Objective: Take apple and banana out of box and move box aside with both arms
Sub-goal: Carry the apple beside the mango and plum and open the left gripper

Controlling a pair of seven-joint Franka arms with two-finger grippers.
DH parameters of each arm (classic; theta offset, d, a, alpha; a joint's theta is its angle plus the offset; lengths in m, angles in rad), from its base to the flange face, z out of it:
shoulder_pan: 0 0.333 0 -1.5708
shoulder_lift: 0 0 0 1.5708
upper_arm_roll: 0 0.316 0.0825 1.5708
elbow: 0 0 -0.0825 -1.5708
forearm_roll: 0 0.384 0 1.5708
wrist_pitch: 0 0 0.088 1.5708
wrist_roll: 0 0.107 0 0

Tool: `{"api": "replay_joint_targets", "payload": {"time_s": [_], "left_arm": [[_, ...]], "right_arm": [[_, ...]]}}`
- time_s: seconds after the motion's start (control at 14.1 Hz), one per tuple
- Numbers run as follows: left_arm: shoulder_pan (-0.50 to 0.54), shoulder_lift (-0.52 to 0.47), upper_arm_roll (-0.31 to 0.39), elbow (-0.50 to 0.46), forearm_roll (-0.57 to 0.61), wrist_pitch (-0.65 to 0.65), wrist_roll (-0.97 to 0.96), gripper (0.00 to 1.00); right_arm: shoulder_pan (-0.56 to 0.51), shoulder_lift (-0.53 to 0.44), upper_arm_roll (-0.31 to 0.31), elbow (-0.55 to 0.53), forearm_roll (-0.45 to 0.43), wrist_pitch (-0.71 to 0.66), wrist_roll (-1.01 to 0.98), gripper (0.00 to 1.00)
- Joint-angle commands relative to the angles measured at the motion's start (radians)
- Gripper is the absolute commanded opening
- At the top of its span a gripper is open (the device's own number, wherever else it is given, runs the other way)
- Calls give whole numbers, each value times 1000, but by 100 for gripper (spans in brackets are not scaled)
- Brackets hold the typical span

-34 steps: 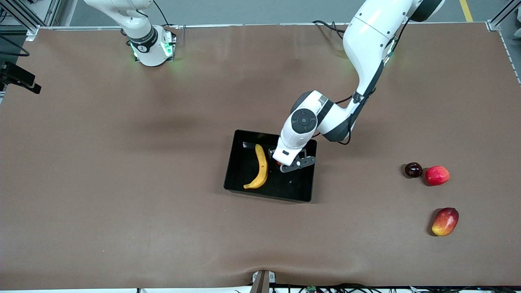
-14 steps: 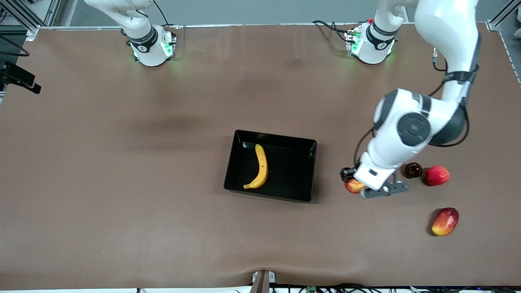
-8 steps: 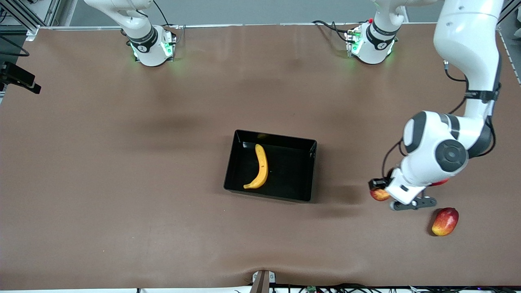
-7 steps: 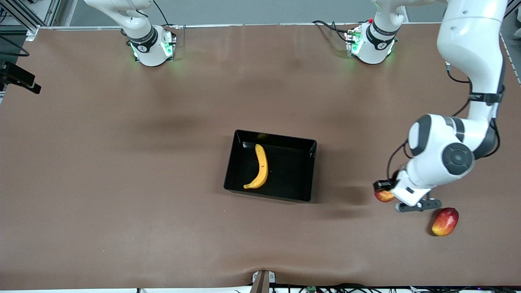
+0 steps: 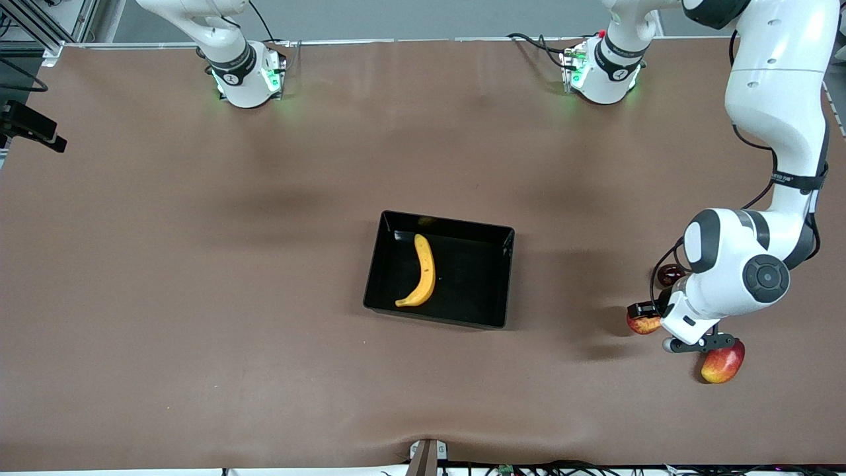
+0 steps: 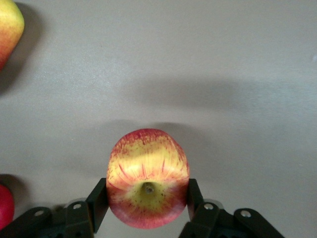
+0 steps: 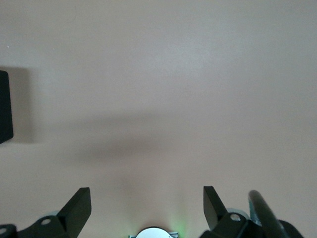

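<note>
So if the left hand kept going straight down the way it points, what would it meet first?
Probably bare brown table cover. The left hand, shut on the small red-and-yellow apple, points down at open cloth; the larger red-yellow fruit lies off to one side.

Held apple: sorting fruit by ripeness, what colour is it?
The apple is red, streaked yellow; clearest in left wrist view.

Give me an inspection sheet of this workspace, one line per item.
Surface: brown table, bare around the tray.
Job's things: banana in black tray; apple in left gripper.
Clutter: red-yellow fruit and dark fruit toward the left arm's end.
Grippers: left shut on apple, over table; right gripper open, waiting.
Cables: black leads by left arm's base.
Surroundings: grey floor and metal frame.
</note>
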Motion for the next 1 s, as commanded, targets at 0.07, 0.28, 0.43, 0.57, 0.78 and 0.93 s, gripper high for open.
{"api": "replay_joint_targets", "payload": {"time_s": [0.07, 0.28, 0.43, 0.57, 0.78, 0.93], "left_arm": [[34, 19, -11, 3, 19, 14, 26, 0], [31, 22, -12, 0, 17, 14, 26, 51], [34, 16, -20, -3, 8, 11, 24, 100], [31, -6, -26, -3, 6, 2, 7, 100], [28, -67, -49, -3, 5, -58, 6, 100], [26, -112, -92, -3, 5, -118, -37, 100]], "right_arm": [[-20, -8, 11, -2, 18, -5, 1, 100], [-20, -8, 11, -2, 18, -5, 0, 100], [-20, -8, 11, -2, 18, -5, 1, 100], [-20, -8, 11, -2, 18, -7, 1, 100], [-20, -8, 11, -2, 18, -7, 1, 100], [-20, -8, 11, -2, 18, -5, 0, 100]]}}
